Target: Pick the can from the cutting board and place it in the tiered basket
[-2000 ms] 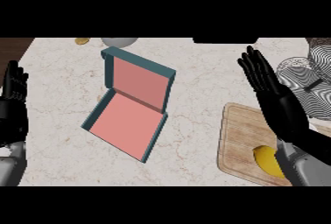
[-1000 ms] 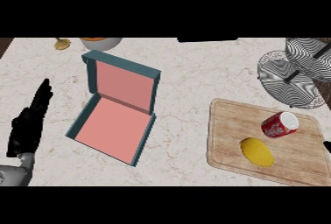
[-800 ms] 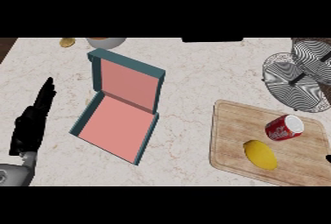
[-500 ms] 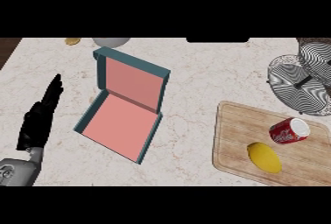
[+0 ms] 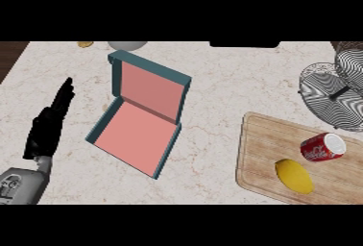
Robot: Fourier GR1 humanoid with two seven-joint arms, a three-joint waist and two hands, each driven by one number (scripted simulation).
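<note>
A red can (image 5: pixel 323 147) stands upright on the wooden cutting board (image 5: pixel 266 158) at the right, with a yellow lemon (image 5: pixel 294 176) just in front of it. The tiered basket (image 5: pixel 339 92), black-and-white striped, stands behind the board at the right edge. My left hand (image 5: pixel 48 124) rests at the left with straight fingers, far from the can and holding nothing. My right hand shows nowhere in the head view.
An open teal box with a pink inside (image 5: pixel 140 116) sits in the middle of the marble counter. A grey bowl (image 5: pixel 127 45) and a small yellow thing (image 5: pixel 85 44) stand at the back edge.
The right hand, raised over the board two seconds ago, has left the view, uncovering the can. The view has kept shifting slightly and the left hand now shows further right.
</note>
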